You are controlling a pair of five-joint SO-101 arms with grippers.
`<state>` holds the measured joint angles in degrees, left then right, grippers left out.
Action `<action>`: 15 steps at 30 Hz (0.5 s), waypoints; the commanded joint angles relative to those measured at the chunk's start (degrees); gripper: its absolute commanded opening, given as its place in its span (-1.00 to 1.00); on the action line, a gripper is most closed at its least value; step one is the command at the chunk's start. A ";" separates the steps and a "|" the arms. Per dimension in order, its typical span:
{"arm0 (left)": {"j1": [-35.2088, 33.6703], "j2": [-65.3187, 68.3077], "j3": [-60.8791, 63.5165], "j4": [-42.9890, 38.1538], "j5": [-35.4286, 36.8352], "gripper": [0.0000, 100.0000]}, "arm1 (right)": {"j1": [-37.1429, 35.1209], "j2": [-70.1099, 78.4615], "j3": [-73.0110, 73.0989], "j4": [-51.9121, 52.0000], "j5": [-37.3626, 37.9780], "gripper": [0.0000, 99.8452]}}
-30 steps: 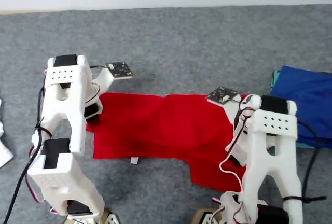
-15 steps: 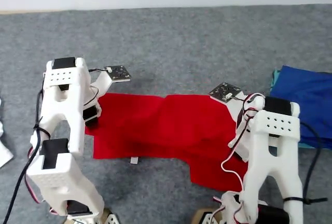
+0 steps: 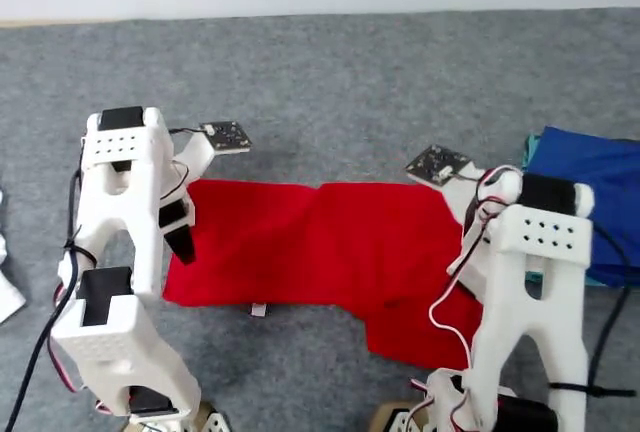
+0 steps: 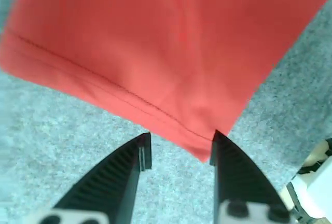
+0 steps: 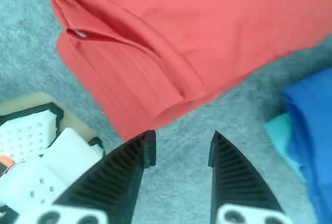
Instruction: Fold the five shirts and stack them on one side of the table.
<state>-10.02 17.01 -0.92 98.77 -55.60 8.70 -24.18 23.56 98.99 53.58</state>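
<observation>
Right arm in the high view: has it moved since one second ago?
Yes. The right arm has shifted sideways toward the blue shirt, covering more of its edge than before.

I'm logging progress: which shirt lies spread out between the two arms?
The red shirt, spread open across the middle of the table. The blue shirt lies apart at the table's edge, on a teal item.

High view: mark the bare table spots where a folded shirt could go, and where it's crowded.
Free: the wide strip of grey felt table cover beyond the spread-out red shirt, and a small patch at its near edge between the left arm and the right arm. Crowded: the right edge, where the folded blue shirt lies.
</observation>
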 commanded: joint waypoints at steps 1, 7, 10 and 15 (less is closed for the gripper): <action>0.00 -0.79 -4.97 -0.70 4.22 -0.62 | 0.22 -1.45 -6.07 -0.04 -2.73 -0.64; 1.85 -0.53 -6.81 -9.85 14.77 -0.79 | -3.30 2.15 -2.37 -9.71 -9.76 -0.70; 4.22 0.44 -6.64 -12.40 20.31 -0.92 | -5.23 5.93 -0.44 -15.69 -12.22 -0.82; 9.32 6.59 -6.99 -15.65 31.03 -0.99 | -7.78 15.34 -0.18 -26.77 -17.76 -0.98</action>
<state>-3.16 22.29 -5.49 85.05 -30.81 2.20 -12.31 23.91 77.71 38.99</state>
